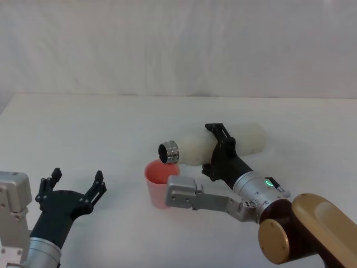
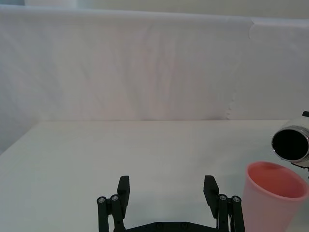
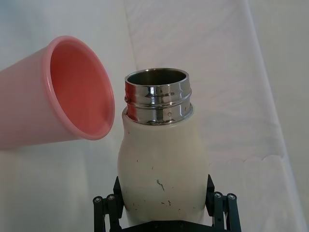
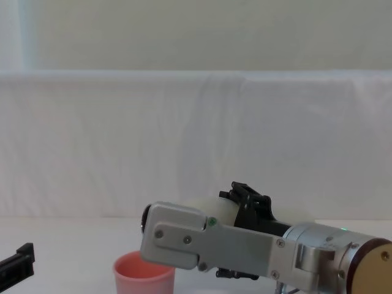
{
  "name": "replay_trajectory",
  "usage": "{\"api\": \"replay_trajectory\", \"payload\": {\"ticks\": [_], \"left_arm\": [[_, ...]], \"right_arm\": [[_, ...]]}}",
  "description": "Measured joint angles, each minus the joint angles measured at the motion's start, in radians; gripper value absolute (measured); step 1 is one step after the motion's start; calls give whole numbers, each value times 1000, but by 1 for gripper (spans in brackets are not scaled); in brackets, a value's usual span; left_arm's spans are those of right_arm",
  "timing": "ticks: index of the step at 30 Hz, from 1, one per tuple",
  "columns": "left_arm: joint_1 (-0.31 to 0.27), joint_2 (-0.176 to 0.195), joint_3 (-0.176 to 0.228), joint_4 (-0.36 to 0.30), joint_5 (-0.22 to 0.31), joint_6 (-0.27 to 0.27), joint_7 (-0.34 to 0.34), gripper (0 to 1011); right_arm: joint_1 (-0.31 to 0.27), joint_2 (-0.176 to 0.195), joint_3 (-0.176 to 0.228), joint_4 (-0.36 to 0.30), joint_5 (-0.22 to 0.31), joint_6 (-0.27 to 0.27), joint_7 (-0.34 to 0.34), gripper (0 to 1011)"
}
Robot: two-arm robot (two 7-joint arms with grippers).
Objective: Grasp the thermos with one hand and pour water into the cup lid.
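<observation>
Steel neck of tilted thermos (image 1: 223, 144) in clamped right claw (image 1: 218, 149) over cup lid; left claw (image 1: 76, 187) wide open, empty.

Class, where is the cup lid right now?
In the head view the cup lid stands upright on the white table near the centre, just below the steel mouth of the tipped thermos held by the right gripper, with the left gripper open to its left.
</observation>
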Motion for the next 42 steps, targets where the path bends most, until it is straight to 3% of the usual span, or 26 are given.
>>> {"api": "replay_trajectory", "payload": {"ticks": [12,42], "left_arm": [[0,0,0,0,0,0,0,1001],[0,0,0,0,0,0,0,1001]], "right_arm": [[12,2,-15,6,-45,12,-4,962],[26,15,-28,7,-88,18,0,962]]}}
